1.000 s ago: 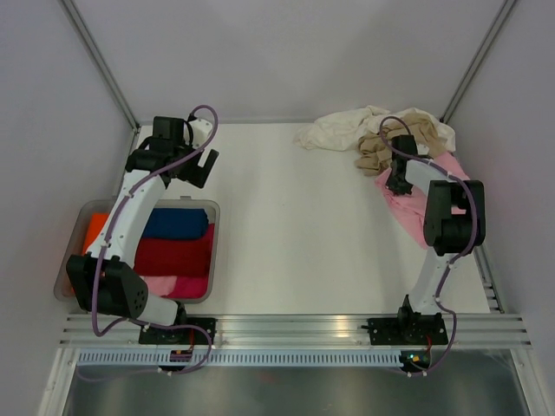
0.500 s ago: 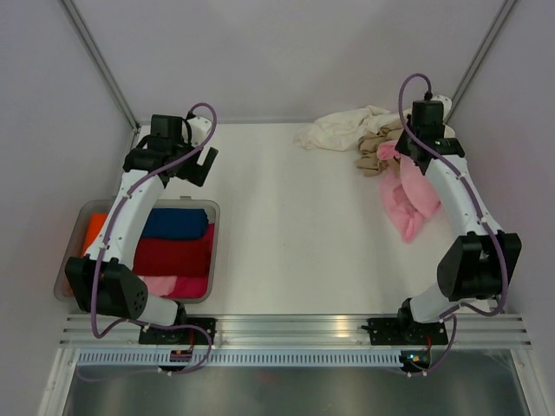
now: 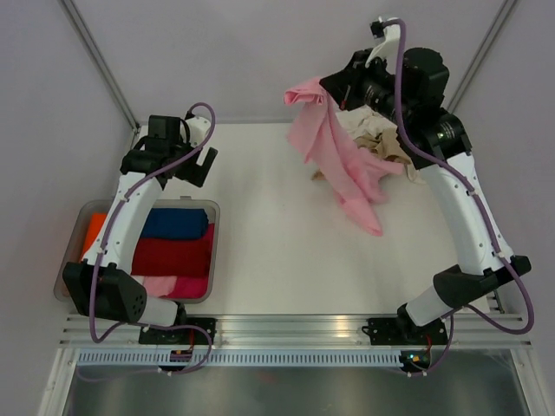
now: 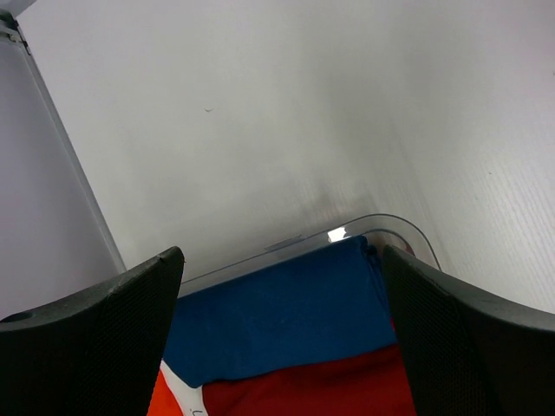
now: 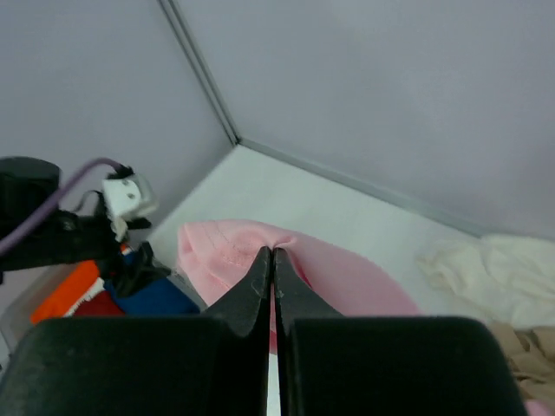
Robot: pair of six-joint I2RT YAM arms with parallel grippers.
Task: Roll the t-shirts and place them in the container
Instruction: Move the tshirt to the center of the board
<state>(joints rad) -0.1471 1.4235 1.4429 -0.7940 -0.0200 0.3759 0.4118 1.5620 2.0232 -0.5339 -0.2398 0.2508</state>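
My right gripper (image 3: pixel 328 90) is raised high over the back of the table and is shut on a fold of the light pink t-shirt (image 3: pixel 342 169), which hangs from it down to the table. The right wrist view shows the fingertips (image 5: pixel 264 260) pinching that pink cloth (image 5: pixel 221 251). The cream-white t-shirt (image 3: pixel 357 123) and the tan t-shirt (image 3: pixel 392 152) lie crumpled at the back right, partly hidden by the arm. My left gripper (image 3: pixel 196 161) hangs open over the far end of the tray with nothing between its fingers (image 4: pixel 169 269).
A clear plastic tray (image 3: pixel 213 208) at the left holds rolled cloths: blue (image 4: pixel 286 312), red (image 4: pixel 303 386), orange (image 3: pixel 93 232) and pink (image 3: pixel 178 284). Walls enclose the table at the back and on both sides.
My right gripper has risen from the table at the right and swung left, lifting the pink t-shirt off the pile so it now dangles. The left arm has hardly moved.
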